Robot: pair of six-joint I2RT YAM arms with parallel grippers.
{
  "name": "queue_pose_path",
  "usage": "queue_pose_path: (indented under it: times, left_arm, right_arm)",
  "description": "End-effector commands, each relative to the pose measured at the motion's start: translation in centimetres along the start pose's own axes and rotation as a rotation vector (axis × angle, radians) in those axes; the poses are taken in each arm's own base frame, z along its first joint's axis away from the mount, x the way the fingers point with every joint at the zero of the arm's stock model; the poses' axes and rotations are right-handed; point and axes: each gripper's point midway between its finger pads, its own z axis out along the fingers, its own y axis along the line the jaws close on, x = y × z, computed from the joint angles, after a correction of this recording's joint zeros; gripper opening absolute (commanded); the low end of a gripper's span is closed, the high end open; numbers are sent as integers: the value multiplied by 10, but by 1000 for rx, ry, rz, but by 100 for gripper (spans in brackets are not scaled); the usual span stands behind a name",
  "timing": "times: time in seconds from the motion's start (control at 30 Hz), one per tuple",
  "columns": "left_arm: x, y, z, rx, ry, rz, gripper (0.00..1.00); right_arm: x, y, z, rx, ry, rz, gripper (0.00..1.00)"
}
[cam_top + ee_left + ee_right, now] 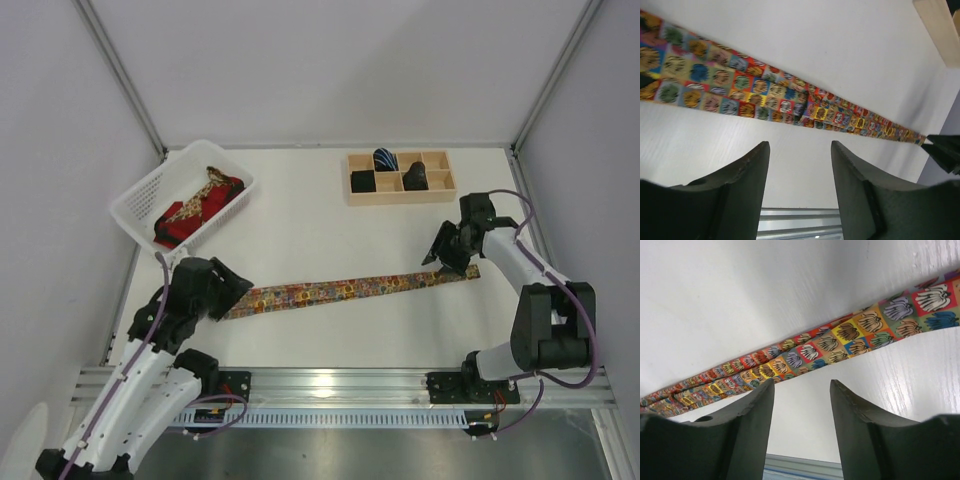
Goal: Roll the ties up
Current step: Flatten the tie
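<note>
A multicoloured floral tie [345,291] lies flat and stretched out across the table, wide end at the left, narrow end at the right. It also shows in the left wrist view [755,90] and the right wrist view [840,342]. My left gripper [235,287] is open and empty, just above the wide end [800,145]. My right gripper [447,262] is open and empty above the narrow end [802,385]. Red and gold paisley ties [200,205] lie in a white basket [140,195]. Rolled dark and blue-striped ties [386,160] sit in a wooden tray [400,197].
The white basket stands at the back left, the wooden compartment tray at the back right. A metal rail [340,385] runs along the near table edge. Grey walls and frame posts enclose the table.
</note>
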Motion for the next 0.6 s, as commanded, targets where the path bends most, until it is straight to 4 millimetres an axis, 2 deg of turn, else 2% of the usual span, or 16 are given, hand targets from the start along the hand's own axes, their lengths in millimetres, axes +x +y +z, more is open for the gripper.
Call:
queue_pose_path:
  times: [0.0,0.03,0.07,0.13,0.17,0.23,0.27,0.3,0.4,0.5,0.57]
  left_arm:
    - [15,-49,21,186,129,49,57]
    - [24,-63,36,219,198,66,52]
    - [29,-66,48,208,237,81,47]
    - [36,-72,63,197,306,135,37]
    - [39,-71,80,136,354,165,26]
    - [37,-75,91,102,382,194,13]
    - [41,-59,101,23,402,207,9]
    - [41,-55,104,-2,404,218,1]
    - [44,-39,109,-51,417,242,1]
    - [46,-13,114,-135,435,255,1]
    - [41,6,117,-196,445,241,1]
  right_arm:
    - [-6,9,-14,-37,-9,-98,55]
    - [-3,8,-8,-43,14,-123,53]
    - [0,14,-6,-77,43,-136,50]
    - [5,8,1,-46,85,-151,42]
    - [6,2,6,-11,95,-153,37]
    - [2,0,8,3,79,-160,12]
    - [0,-2,10,21,70,-149,8]
    - [-2,-2,11,24,63,-142,8]
    - [-4,-3,16,49,64,-112,8]
    - [-7,-6,27,81,50,-90,8]
    - [-7,-8,35,102,54,-88,7]
